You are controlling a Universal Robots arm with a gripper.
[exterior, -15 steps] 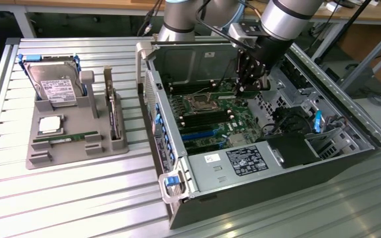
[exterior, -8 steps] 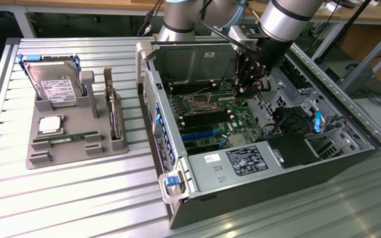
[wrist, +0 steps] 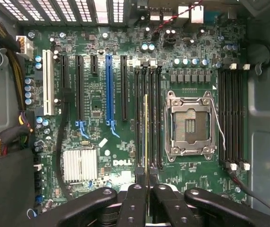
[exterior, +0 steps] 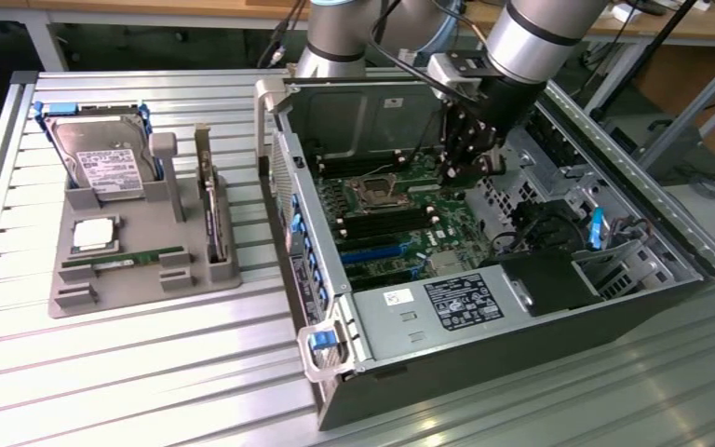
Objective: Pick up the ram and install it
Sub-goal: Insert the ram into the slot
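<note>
One ram [wrist: 147, 137] stands edge-on, clamped in the gripper [wrist: 147, 182]; below it lie four memory slots [wrist: 148, 118], beside one empty CPU socket [wrist: 190, 124].

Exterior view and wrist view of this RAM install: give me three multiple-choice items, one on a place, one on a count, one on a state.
1. Where is the gripper?
A. Over the grey parts tray
B. Inside the open computer case, above the motherboard
C. Beside the hard drive

2. How many blue expansion slots does the motherboard show in the wrist view?
A. One
B. Three
C. Five

3. What state is the CPU socket in?
A. Covered by a heatsink
B. Holding a fan
C. Bare, nothing mounted

Key: 1 B, the arm reaches down into the computer case; 2 A, a single blue slot stands among black ones; 3 C, the contacts show inside the metal frame.
</note>
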